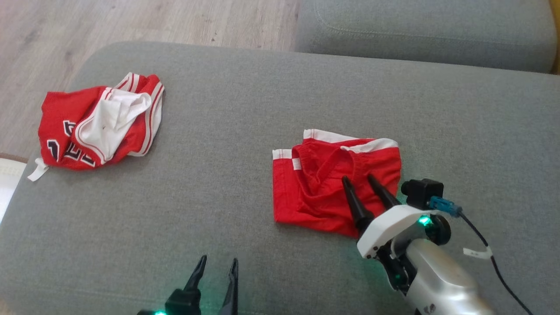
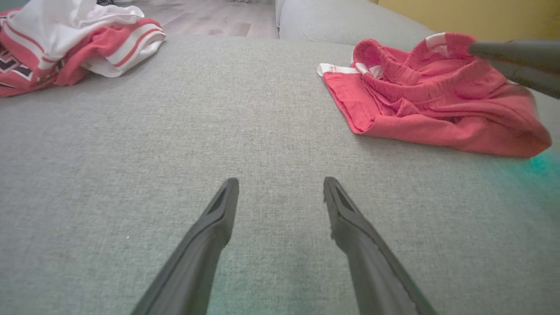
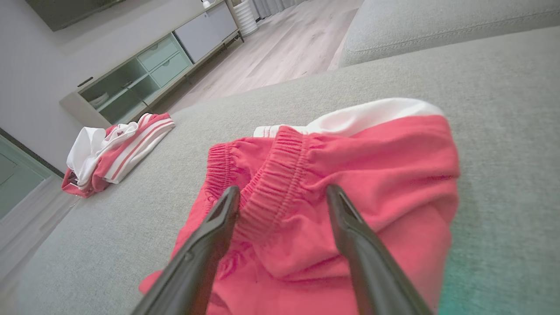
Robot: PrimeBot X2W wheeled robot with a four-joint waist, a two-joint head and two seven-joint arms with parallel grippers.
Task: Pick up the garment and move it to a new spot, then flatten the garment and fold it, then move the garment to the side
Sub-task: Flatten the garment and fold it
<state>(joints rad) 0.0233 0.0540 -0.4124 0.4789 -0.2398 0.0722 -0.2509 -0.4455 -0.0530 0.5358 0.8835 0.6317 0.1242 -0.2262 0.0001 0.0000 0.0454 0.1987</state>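
Right gripper (image 1: 358, 177): fingers spread, over the red shorts (image 1: 319, 192)
Left gripper (image 1: 219, 259): fingers spread, near the red shorts
Jersey (image 1: 96, 122): well apart from them

sofa cushion (image 1: 245, 100): flecked grey | shorts (image 1: 323, 197): red, white hem bands | jersey (image 1: 57, 118), cushion's left edge: red, white lining, red-white striped trim, black white-edged lettering | floor (image 1: 131, 22): pale wood grain | left gripper (image 1: 219, 259), right gripper (image 1: 358, 177): black fingers, green lights
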